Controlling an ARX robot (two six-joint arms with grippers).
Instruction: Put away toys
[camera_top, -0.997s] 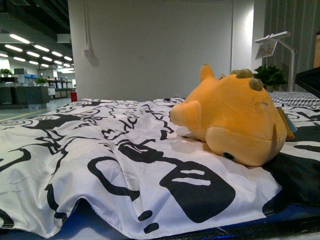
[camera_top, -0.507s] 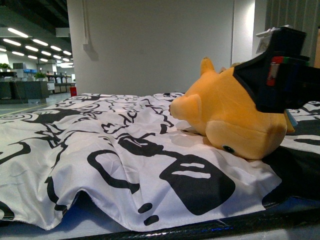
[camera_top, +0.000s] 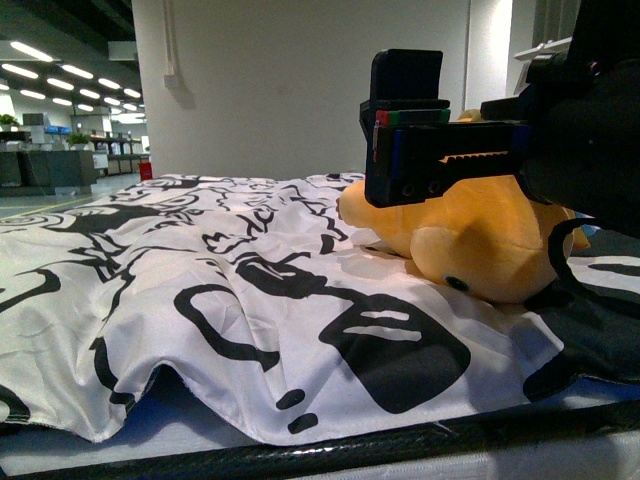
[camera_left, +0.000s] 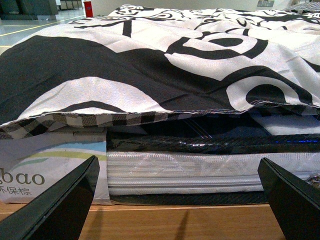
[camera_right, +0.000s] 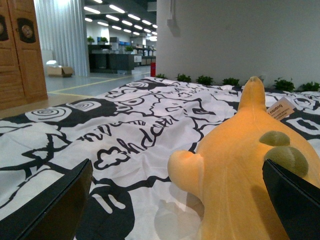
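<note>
Starting with the plush toy (camera_top: 480, 250): lying on the bed's black-and-white sheet (camera_top: 200, 290), over toward the robot's right, sitting back from the near edge. Stretching its long axis across the front view, pointing a stubby limb toward the left and showing a small dark eye low on the near side. Carrying a paper tag (camera_right: 281, 107) beside its pointed ear.

Moving out to the right tool (camera_top: 405, 150): hovering just above and in front of the toy, reaching in from the right, apparently not touching it. Spreading its fingers (camera_right: 55, 205) wide and holding nothing, with the toy sitting off-centre between them, crowding one finger. Probably needing some sideways centring before lowering and closing around the body.

Moving on to the left tool (camera_left: 177, 165): hanging low, facing the side of the mattress (camera_left: 200, 175) under the sheet's hem, gaping wide, gripping nothing, sitting well apart from the toy. Making the right arm plainly the nearer one.

Seeing no box, basket or other container near the bed, so finding no place yet for putting the toy.
</note>
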